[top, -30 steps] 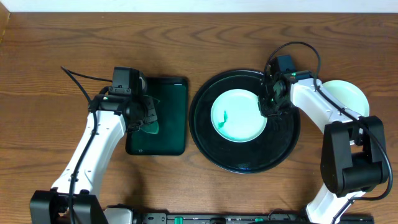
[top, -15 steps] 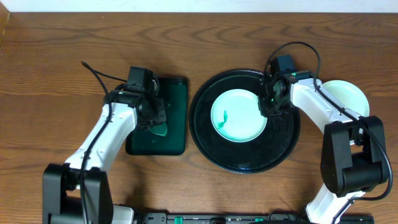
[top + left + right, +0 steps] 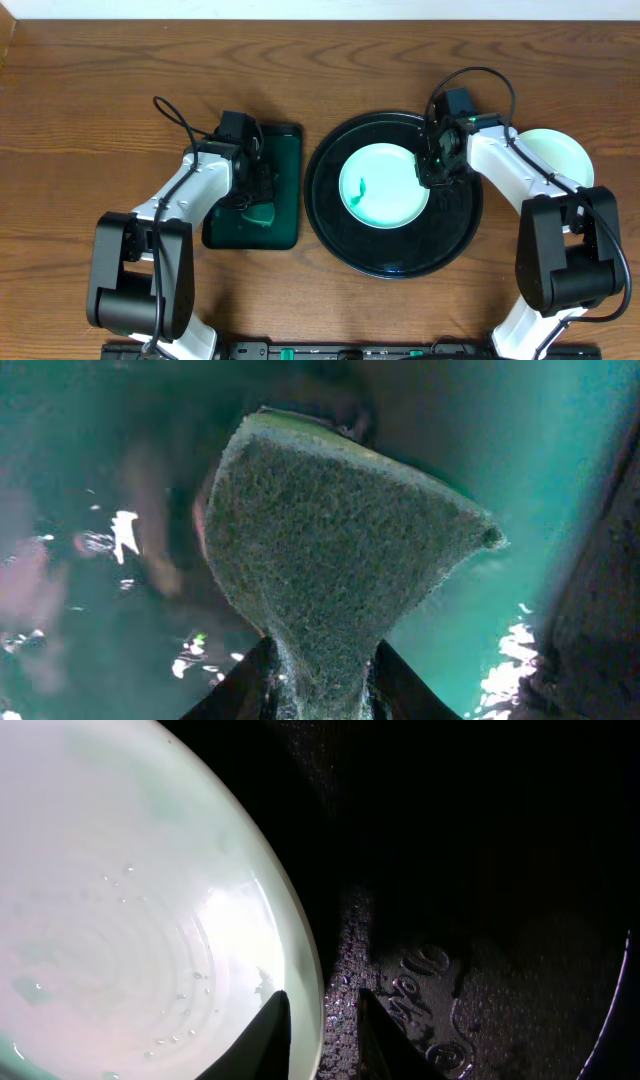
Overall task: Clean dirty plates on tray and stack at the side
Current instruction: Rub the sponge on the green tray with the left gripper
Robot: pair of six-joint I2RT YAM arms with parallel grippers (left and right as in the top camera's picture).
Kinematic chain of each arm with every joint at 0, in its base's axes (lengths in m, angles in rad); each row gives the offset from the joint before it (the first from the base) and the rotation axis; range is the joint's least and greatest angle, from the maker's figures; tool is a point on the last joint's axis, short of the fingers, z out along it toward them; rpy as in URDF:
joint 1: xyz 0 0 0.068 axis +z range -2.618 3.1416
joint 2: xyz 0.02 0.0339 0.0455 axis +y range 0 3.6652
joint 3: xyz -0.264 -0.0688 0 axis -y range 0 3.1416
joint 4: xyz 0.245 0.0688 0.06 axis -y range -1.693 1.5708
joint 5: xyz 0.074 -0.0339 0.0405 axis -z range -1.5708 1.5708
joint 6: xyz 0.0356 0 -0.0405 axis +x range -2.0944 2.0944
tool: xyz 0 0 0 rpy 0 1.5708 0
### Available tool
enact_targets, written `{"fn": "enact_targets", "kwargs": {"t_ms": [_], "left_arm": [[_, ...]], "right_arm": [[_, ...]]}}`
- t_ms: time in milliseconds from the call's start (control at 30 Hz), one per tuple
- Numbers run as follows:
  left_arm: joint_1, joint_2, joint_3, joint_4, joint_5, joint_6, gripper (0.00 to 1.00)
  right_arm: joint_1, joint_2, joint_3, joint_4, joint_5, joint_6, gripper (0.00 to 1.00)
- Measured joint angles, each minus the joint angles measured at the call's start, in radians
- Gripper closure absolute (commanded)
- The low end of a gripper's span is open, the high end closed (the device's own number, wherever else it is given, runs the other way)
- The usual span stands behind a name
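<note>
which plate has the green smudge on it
The plate on the black tray, its rim between the right gripper's open fingers; the other plate, off the tray to the right, shows no smudge.

a brown wooden table [image 3: 90,80] meets a pale wall [image 3: 300,8] behind.

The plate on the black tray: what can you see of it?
The plate is small, round and shallow, glossy pale mint, maybe ceramic. A green smudge marks its left half. It lies flat in the middle of the black tray, droplets on it. The right gripper's open fingers straddle its right rim.
</note>
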Motion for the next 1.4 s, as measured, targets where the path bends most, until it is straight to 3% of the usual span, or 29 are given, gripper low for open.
{"fn": "enact_targets", "kwargs": {"t_ms": [167,300,567,667,1400], "left_arm": [[0.0,0.0,0.001,0.0,0.002,0.0,0.66],[0.0,0.0,0.001,0.0,0.002,0.001,0.56],[0.0,0.0,0.061,-0.061,0.001,0.003,0.58],[0.0,0.0,0.069,-0.071,0.001,0.004,0.66],[-0.013,0.0,0.068,-0.056,0.008,0.007,0.62]], "right_arm": [[0.0,0.0,0.0,0.0,0.0,0.0,0.8],[0.0,0.0,0.0,0.0,0.0,0.0,0.8],[0.0,0.0,0.0,0.0,0.0,0.0,0.8],[0.0,0.0,0.0,0.0,0.0,0.0,0.8],[0.0,0.0,0.0,0.0,0.0,0.0,0.8]]}}
